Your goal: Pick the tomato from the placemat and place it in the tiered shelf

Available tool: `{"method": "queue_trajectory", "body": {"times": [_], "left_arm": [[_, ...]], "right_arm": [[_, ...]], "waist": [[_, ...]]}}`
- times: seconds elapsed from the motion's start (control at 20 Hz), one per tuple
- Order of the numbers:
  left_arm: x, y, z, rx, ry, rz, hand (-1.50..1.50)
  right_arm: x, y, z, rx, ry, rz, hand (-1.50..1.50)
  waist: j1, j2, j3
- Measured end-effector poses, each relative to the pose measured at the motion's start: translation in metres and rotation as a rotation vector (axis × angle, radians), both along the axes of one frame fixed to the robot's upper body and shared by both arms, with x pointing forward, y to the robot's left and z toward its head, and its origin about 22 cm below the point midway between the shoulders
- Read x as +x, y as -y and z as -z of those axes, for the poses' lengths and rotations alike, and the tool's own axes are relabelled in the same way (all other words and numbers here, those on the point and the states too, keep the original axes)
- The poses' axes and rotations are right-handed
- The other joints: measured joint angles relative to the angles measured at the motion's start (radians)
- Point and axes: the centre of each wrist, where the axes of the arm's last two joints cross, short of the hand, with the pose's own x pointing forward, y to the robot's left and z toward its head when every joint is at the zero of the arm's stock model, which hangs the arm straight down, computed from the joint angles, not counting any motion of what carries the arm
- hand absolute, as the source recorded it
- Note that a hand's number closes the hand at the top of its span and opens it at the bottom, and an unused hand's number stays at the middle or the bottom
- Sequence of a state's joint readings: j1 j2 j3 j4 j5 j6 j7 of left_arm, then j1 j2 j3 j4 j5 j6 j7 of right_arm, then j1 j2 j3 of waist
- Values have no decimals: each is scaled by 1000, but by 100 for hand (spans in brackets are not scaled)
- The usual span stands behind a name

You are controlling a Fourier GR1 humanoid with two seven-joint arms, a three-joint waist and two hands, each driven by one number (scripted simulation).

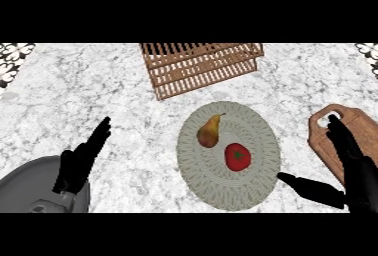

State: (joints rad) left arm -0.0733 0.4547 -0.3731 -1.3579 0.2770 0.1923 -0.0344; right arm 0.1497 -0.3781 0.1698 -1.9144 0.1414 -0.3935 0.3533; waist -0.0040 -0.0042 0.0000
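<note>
Red round tomato (237,156) sits centre-right on woven grey oval placemat (193,165), beside brown pear (209,132); right hand (353,167) open lower right, left hand (83,156) open lower left; approach from tomato's right, avoid pear; wooden slatted tiered shelf (199,67) top centre.

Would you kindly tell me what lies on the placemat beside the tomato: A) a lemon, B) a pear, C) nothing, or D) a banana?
B: a brown-yellow pear lies on the round woven placemat, up and to the left of the red tomato, apart from it.

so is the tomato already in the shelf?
No, the tomato lies on the round placemat beside the pear, apart from the wooden tiered shelf.
</note>
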Motion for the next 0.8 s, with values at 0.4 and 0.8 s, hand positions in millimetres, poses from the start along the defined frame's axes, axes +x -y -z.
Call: {"method": "queue_trajectory", "body": {"times": [0.4, 0.8], "left_arm": [[4, 4, -2, 10, -1, 28, 0], [6, 10, -3, 16, 1, 54, 0]], "right_arm": [[5, -18, -38, -324, -322, -120, -150], [29, -53, -56, -691, -479, -69, -150]], "waist": [[22, 3, -5], [48, 6, -6]]}}
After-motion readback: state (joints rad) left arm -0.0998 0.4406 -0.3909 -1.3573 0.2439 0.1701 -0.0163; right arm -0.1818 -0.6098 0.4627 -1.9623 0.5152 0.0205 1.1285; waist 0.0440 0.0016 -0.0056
